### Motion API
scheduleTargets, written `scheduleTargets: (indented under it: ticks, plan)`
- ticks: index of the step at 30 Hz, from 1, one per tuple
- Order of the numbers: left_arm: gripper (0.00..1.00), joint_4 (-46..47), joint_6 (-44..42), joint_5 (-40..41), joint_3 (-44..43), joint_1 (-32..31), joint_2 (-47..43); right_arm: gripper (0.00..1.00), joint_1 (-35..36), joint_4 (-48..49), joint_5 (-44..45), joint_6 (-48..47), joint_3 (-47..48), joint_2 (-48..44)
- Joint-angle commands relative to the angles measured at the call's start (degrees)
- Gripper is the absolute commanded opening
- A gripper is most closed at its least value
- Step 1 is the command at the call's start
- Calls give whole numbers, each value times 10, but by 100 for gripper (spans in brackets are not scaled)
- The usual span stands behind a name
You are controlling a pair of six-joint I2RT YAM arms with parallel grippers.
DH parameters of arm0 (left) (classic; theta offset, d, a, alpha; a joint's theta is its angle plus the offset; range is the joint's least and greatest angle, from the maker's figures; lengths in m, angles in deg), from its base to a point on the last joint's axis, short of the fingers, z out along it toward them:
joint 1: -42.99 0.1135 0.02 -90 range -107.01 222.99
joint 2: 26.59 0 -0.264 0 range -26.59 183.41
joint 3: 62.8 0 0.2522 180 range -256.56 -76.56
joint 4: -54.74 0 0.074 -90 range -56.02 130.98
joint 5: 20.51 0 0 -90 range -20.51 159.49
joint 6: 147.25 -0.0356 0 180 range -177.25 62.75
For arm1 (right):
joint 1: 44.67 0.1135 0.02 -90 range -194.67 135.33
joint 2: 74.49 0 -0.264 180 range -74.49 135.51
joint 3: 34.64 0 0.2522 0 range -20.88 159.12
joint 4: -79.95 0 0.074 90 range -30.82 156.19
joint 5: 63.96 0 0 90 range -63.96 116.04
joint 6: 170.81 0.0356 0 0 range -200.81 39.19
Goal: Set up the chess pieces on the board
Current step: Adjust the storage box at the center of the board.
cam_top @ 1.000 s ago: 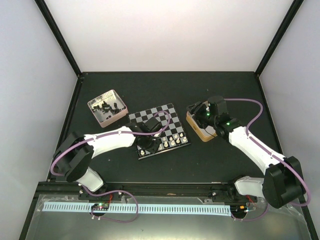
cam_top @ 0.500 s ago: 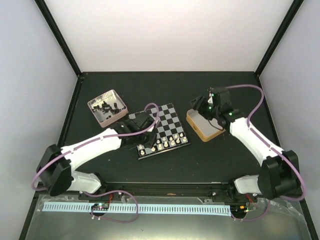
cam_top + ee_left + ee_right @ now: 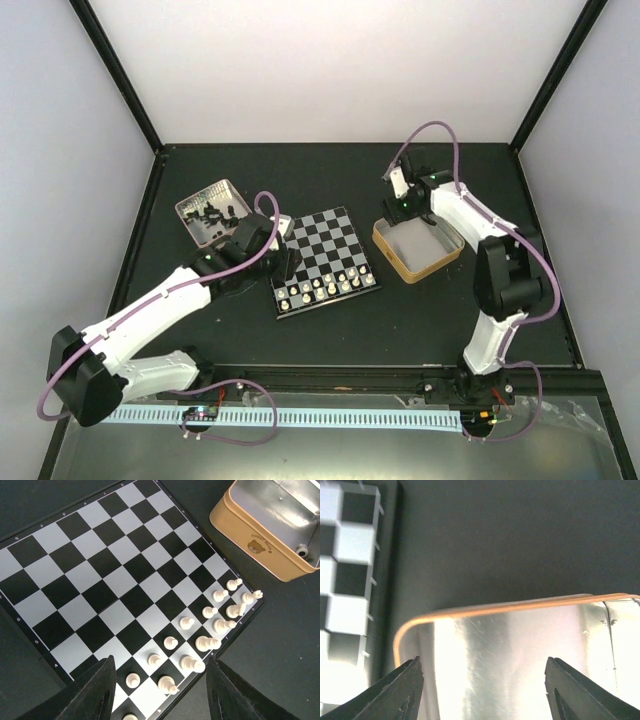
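1. The left gripper (image 3: 160, 697) has backed off the near-left corner of the board (image 3: 330, 240) and now hangs over its left edge. Its fingers have spread and nothing sits between them, so I take it a piece has just been set down and let go.
2. The right gripper (image 3: 487, 690) is still by the far-left corner of the tan box (image 3: 393, 260). Its jaws are wide apart and empty, above the shiny bare floor of the box.
3. The white chess pieces (image 3: 207, 642) stand in two ranks along the board's near edge, one to a square. The left-hand end of those ranks is hidden behind a finger, so I cannot count them all.
4. The black pieces (image 3: 212, 213) lie heaped in the pinkish tray (image 3: 243, 203), just beside the board's far-left corner, and the far half of the board is bare. To my eye white is nearly done and black comes next.
5. Everything rests on a matt black table (image 3: 330, 170). It is closed in by plain white walls (image 3: 330, 70) with black corner posts, under even light.
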Motion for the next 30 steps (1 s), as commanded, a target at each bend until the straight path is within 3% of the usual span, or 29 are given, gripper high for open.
scheduleTargets:
  ticks: [1, 14, 30]
  plan:
    - [51, 7, -4, -17, 7, 11, -10, 69, -4, -74, 61, -184, 33, 32]
    - [52, 7, -5, -23, 12, 28, -11, 72, -5, -109, 85, -285, 180, 170]
    - [52, 15, -4, -33, 12, 36, 3, 71, -20, -135, 21, -310, 136, 95]
